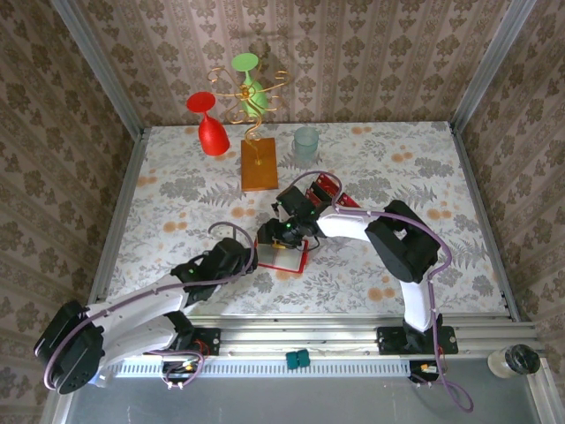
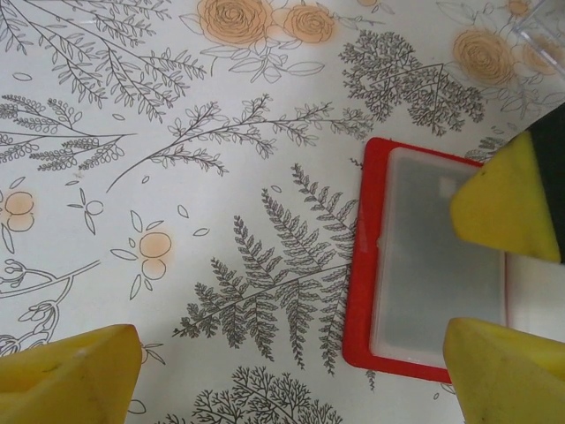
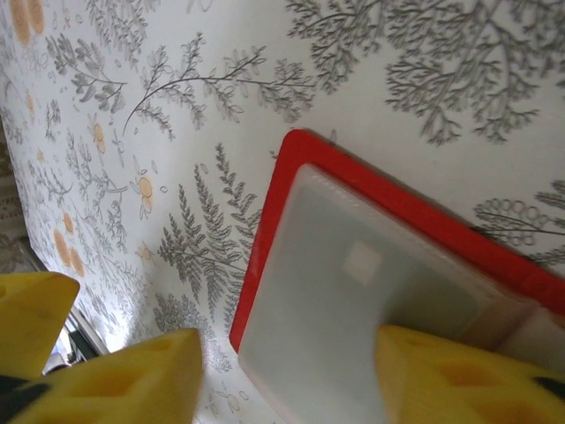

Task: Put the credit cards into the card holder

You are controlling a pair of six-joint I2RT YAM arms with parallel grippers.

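wallet of glossy red, the card holder (image 2: 355,265), lies open on the floral-printed table (image 1: 388,265) just below the middle of the top view, its squarish pocket smooth and milky clear. we see the left gripper (image 2: 291,371) with its yellow fingers wide apart; the right gripper's (image 3: 287,375) fingertips stand apart over the pocket. red cards (image 1: 328,187) sit in the clear tray (image 1: 350,201), right of centre in the top view, partly behind the right arm.

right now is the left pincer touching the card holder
Apart: the left wrist view shows bare patterned cloth between the left pincer's left finger and the card holder, but whether its right finger touches the holder, I cannot tell.
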